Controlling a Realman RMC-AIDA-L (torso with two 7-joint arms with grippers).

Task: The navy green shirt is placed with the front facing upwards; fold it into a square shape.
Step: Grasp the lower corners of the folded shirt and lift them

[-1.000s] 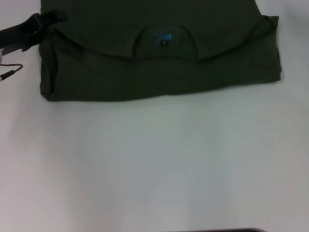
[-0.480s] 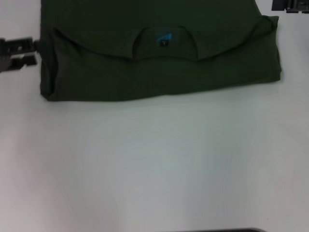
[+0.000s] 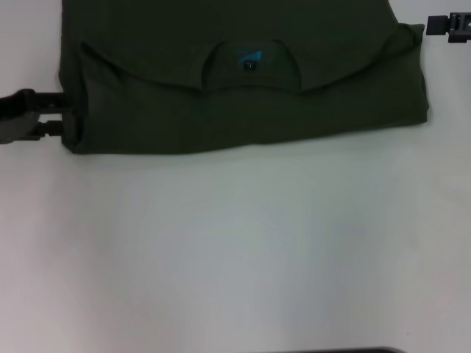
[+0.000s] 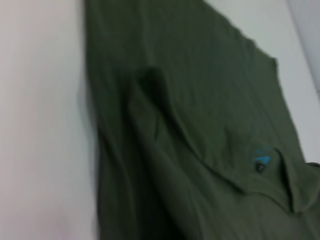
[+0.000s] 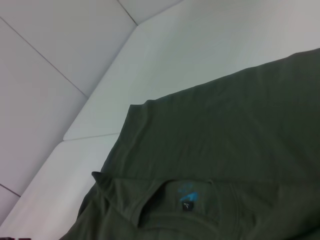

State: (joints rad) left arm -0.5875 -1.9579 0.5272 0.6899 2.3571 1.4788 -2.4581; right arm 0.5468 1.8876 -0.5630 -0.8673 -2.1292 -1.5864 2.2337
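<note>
The navy green shirt [image 3: 243,95] lies folded into a wide band at the far side of the white table, with the neck opening and teal label [image 3: 250,60] facing up. The shirt [image 4: 200,150] fills the left wrist view, its upper layer folded over. In the right wrist view the shirt [image 5: 225,150] shows its collar and label [image 5: 187,200]. My left gripper [image 3: 65,123] is at the shirt's left edge near the front left corner, open, its fingertips above the cloth. My right gripper [image 3: 450,26] shows only partly, just beyond the shirt's far right corner.
The white table [image 3: 235,250] stretches from the shirt toward me. A dark strip [image 3: 338,351] shows at the near edge of the head view. White wall panels [image 5: 50,75] rise behind the table in the right wrist view.
My left gripper has moved toward me along the shirt's left edge and now hovers over it near the front corner. The right gripper has come into view at the far right.
</note>
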